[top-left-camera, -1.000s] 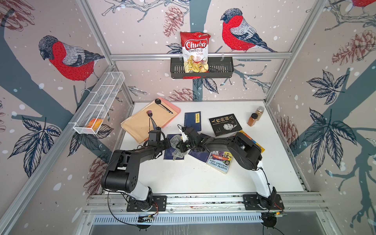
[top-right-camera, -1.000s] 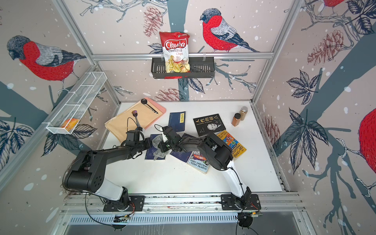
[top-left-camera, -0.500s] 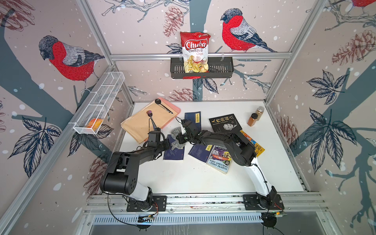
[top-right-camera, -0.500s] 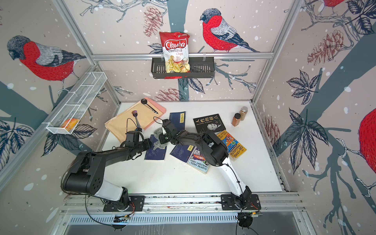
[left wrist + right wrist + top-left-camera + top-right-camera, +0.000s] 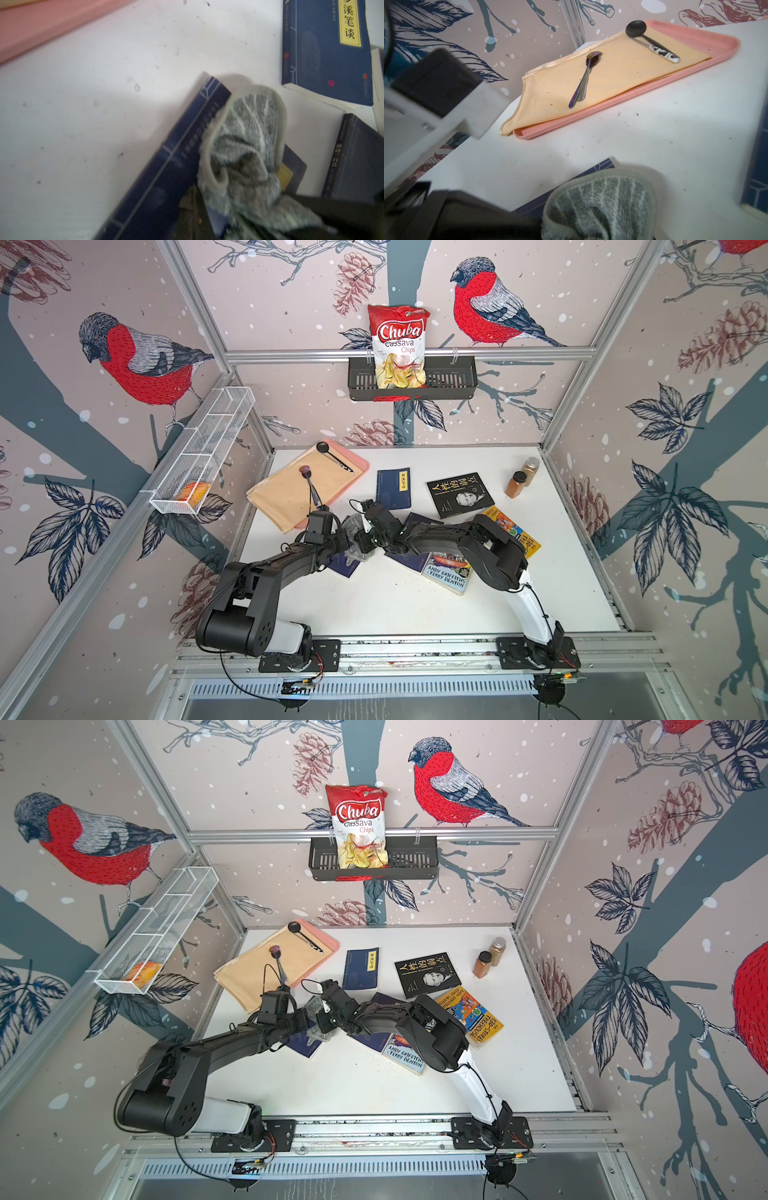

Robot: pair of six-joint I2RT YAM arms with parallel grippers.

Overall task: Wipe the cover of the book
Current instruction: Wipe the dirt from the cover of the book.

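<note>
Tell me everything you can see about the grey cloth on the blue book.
The grey cloth is a fuzzy terry rag, grey with thin pale stripes and a pale hem. Bunched and folded, it lies on the cover of the dark blue book, hiding one corner. The right tool is shut on its crumpled end.

place: lab test cell | evidence: aluminium frame [image 5: 291, 354], bird wallpaper panels [image 5: 141, 364], white table [image 5: 395, 605]

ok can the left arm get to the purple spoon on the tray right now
Probably yes. The spoon lies in the open on the yellow cloth on the tray, beyond the left gripper, with nothing between. The gripper is shut over the blue book, so it would need to open first.
</note>
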